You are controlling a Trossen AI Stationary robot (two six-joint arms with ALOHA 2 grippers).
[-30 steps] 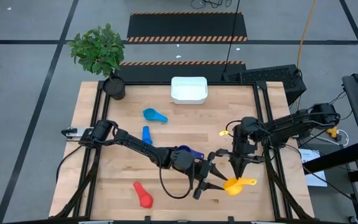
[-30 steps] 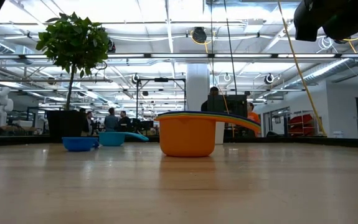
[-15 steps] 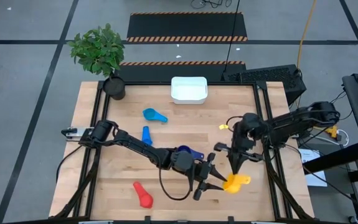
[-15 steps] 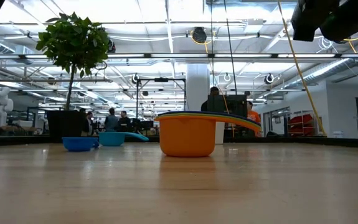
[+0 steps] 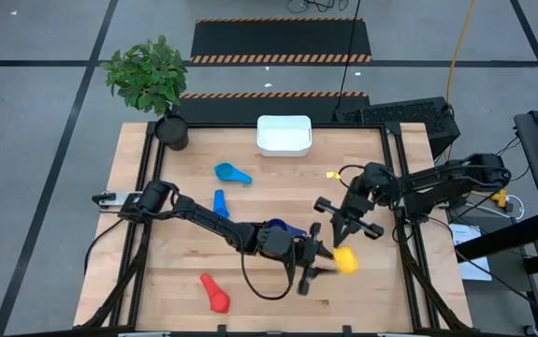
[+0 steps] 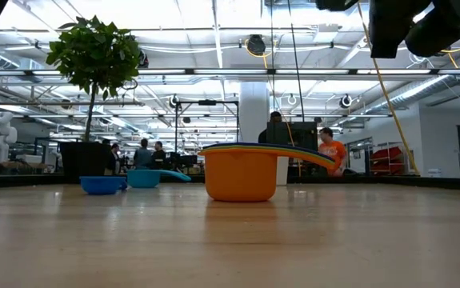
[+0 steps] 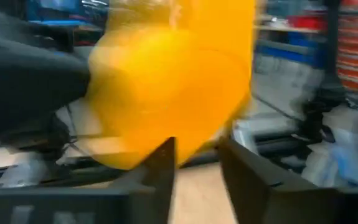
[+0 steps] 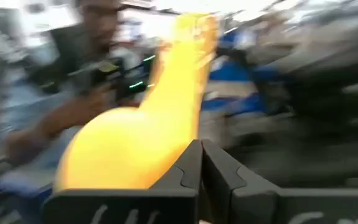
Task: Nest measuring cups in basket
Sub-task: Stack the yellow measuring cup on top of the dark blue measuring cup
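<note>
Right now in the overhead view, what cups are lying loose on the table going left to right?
Red cup → blue cup → light blue cup → dark blue cup, partly under the left arm.

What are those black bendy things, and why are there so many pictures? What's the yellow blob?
The black bendy things are two robot arms with pinching grippers for hands. One picture looks down from above, one looks across the table top, and two come from little cameras on the wrists. On the wooden table lie a light blue cup, a blue cup, a dark blue cup and a red cup. A white basket and a potted plant stand at the far edge. The yellow blob is a measuring cup. The right gripper pinches it, and the left gripper is right beside it.
</note>
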